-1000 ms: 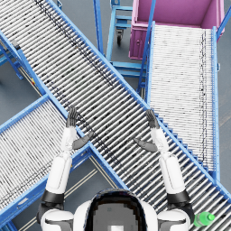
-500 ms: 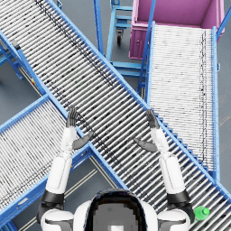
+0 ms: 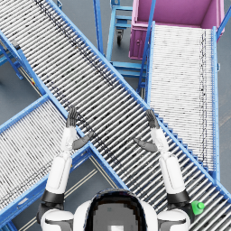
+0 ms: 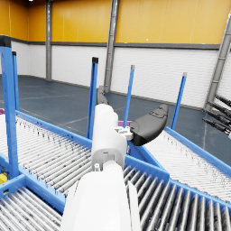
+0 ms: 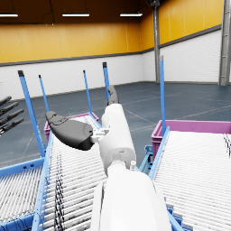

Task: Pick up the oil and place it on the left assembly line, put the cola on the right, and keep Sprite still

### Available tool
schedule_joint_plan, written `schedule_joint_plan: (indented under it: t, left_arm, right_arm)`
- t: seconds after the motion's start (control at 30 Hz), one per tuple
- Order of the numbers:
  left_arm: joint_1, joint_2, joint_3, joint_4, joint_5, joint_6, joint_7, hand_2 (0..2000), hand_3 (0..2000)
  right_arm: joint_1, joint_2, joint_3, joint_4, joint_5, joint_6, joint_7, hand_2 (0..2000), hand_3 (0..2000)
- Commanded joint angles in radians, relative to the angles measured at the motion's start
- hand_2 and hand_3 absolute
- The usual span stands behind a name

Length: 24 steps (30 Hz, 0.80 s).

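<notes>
Left hand [image 3: 73, 134] and right hand [image 3: 150, 134] hovered released, fingers spread, over the grey blue-railed roller conveyor [image 3: 94, 81].

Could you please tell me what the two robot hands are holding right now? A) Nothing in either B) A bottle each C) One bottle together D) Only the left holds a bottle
A: the left robot hand and the right robot hand both show spread fingers above the conveyor, nothing in them.
</notes>
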<state>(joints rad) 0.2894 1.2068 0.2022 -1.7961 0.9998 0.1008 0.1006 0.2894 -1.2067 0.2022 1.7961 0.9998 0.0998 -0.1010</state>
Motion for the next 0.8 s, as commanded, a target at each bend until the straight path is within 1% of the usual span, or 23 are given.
schedule_joint_plan:
  t: [0.03,0.8]
  left_arm:
    - [0.0,0.0,0.0,0.0,0.0,0.0,0.0,0,0]
    - [0.0,0.0,0.0,0.0,0.0,0.0,0.0,0,0]
  right_arm:
    - [0.0,0.0,0.0,0.0,0.0,0.0,0.0,0,0]
    - [0.0,0.0,0.0,0.0,0.0,0.0,0.0,0,0]
